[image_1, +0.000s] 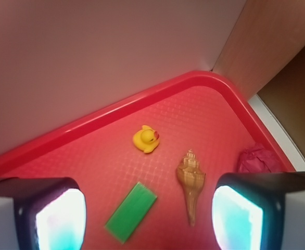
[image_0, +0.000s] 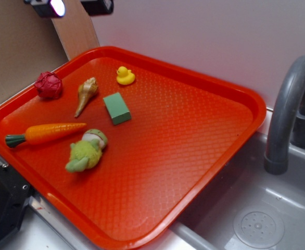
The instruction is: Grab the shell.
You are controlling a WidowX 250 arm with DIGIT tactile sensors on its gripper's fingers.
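Note:
The shell (image_0: 86, 94) (image_1: 190, 184) is a tan spiral conch lying flat on the red tray (image_0: 194, 130) near its back left, its point aimed toward the front. My gripper (image_1: 149, 219) hangs high above the tray and is open, with nothing between its fingers. In the wrist view the shell lies between the two fingers, closer to the right one (image_1: 238, 216). In the exterior view only the gripper's tips (image_0: 72, 6) show at the top edge, above and behind the shell.
On the tray lie a yellow duck (image_0: 125, 76), a green block (image_0: 116, 108), a crumpled red ball (image_0: 49, 85), an orange carrot (image_0: 48, 133) and a green plush toy (image_0: 87, 152). A cardboard wall (image_0: 17, 47) stands at left; a sink with a grey faucet (image_0: 288, 114) is at right.

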